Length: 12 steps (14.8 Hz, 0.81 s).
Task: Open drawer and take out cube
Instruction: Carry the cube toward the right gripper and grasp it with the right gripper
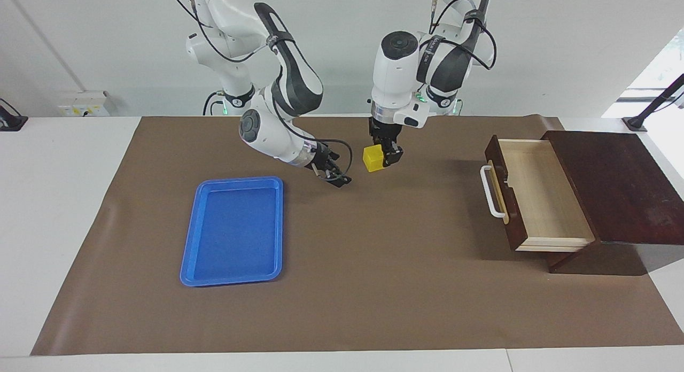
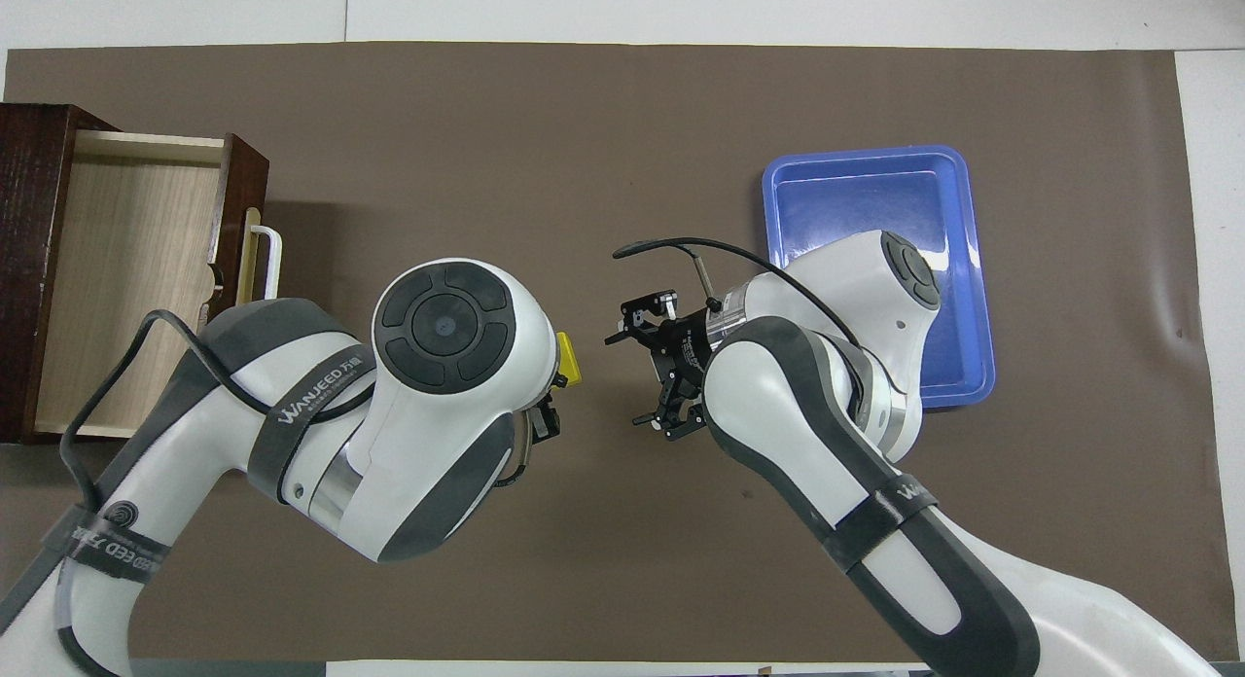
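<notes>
The drawer (image 1: pixel 539 201) of the dark wooden box stands pulled open at the left arm's end of the table, and its pale interior (image 2: pixel 126 268) shows nothing inside. My left gripper (image 1: pixel 386 157) points down over the middle of the brown mat and is shut on the yellow cube (image 1: pixel 373 158), which it holds off the mat. In the overhead view only an edge of the cube (image 2: pixel 568 358) shows from under the left wrist. My right gripper (image 1: pixel 336 175) is open and empty, tilted toward the cube with a gap between them; it also shows in the overhead view (image 2: pixel 644 371).
A blue tray (image 1: pixel 235 230) lies on the brown mat (image 1: pixel 374 286) toward the right arm's end, partly under the right arm in the overhead view (image 2: pixel 875 200). The drawer's white bar handle (image 1: pixel 489 193) sticks out toward the table's middle.
</notes>
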Available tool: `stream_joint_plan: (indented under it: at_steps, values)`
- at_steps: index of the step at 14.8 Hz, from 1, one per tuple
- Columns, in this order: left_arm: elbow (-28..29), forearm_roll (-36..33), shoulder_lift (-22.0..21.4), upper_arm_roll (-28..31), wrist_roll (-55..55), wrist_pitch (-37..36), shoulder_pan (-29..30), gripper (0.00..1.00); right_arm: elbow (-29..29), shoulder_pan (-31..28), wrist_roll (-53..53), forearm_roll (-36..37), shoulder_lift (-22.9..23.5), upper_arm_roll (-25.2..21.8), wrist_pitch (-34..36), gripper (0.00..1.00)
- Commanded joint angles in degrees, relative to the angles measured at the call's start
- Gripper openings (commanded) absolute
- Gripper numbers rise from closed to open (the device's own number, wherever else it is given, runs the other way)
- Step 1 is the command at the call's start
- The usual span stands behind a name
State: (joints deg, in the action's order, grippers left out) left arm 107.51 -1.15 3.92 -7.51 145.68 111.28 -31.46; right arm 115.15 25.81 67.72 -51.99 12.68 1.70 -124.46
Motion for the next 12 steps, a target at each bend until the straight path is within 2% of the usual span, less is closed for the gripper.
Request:
stream_joint_plan:
  at_steps: [1, 5, 12]
  values:
    - [2.3, -0.3, -2.2, 1.0, 0.8, 1.6, -1.1, 0.0, -1.2, 1.0, 2.5, -4.3, 0.6, -0.2, -1.7, 1.0]
    - [2.3, -0.3, -2.2, 1.0, 0.6, 2.3, -1.1, 0.0, -4.2, 3.8, 8.1, -4.4, 1.5, -0.2, -3.4, 1.0]
    - [2.5, -0.9, -2.2, 1.0, -0.5, 2.3, -1.1, 0.0, -5.2, 4.9, 9.8, -4.2, 1.2, -0.2, -3.3, 1.0]
